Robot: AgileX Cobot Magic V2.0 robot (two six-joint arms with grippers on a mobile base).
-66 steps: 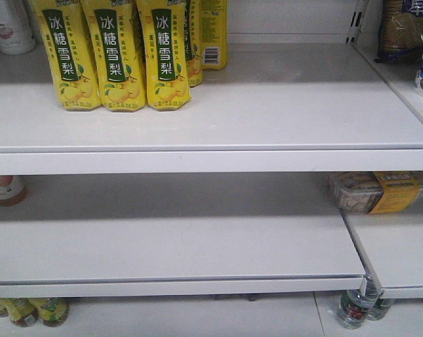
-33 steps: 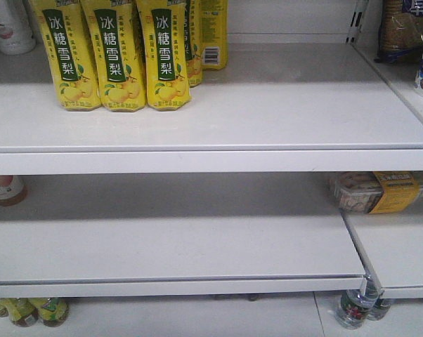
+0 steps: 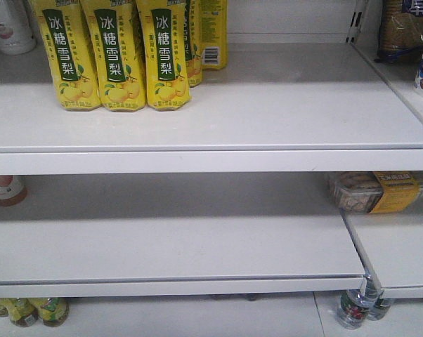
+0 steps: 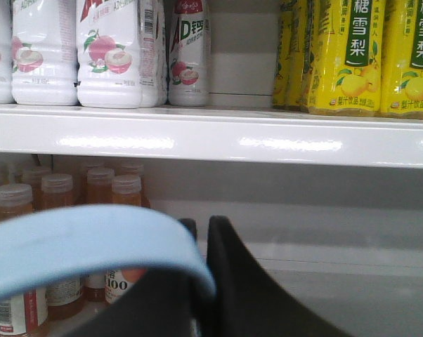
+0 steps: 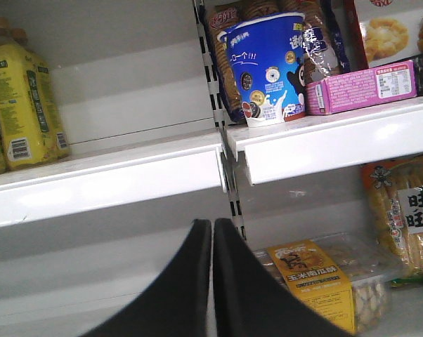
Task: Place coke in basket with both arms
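Coke not visible in any view. Left gripper (image 4: 201, 281) clamped on basket handle (image 4: 92, 242); right gripper (image 5: 212, 281) closed, empty, below shelf edge (image 5: 106, 186). Bottle likely light, slick: grasp mid-body.

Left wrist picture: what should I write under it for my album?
The left end effector grips the light blue basket handle below a shelf of white peach drinks and yellow pear drinks.

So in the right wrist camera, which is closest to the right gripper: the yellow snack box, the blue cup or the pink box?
From the right gripper, which is shut:
1. Yellow-labelled snack box, lower shelf, just to its right.
2. Blue cup, upper shelf, above and right.
3. Pink box, upper shelf, further right than the cup.
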